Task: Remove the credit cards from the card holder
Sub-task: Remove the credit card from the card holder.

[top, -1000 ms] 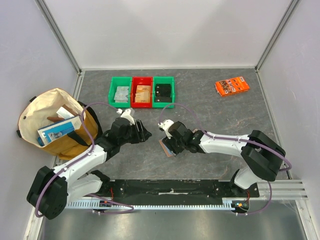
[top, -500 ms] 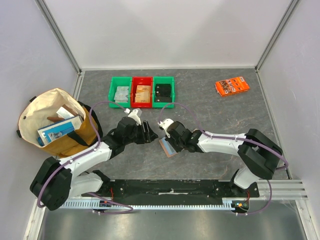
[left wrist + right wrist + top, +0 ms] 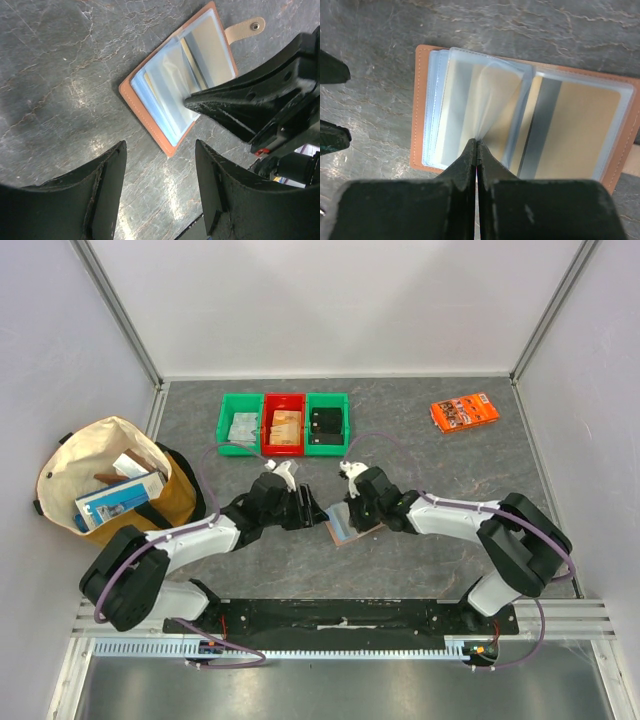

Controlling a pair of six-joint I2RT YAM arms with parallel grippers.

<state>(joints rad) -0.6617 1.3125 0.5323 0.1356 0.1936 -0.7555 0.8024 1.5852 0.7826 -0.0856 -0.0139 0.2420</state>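
- Card holder: flat reddish-brown leather folder with a stitched edge, lying open on the grey veined table. A tan tab with a metal snap stud projects from one side.
- Inside the card holder: glossy clear plastic sleeves, bluish at the edges, fanned over one half. One sleeve arches upward.
- Credit cards: thin tan rectangles with a grey stripe, seated in the sleeves of the card holder.
- Right gripper: black fingers pressed fully together over the middle of the card holder, tips at the edge of the arched sleeve. Whether the sleeve is pinched cannot be told.
- Left gripper: jaws spread, holding nothing, just beside the card holder's left edge.
- Bins: green, red and green moulded plastic, beyond the card holder. Flat grey, tan and black items lie in them.
- Orange packet: well beyond the card holder to its right. Print too small to read.
- Change from one second earlier: the right gripper was spread and is now closed; the left gripper has advanced toward the card holder.
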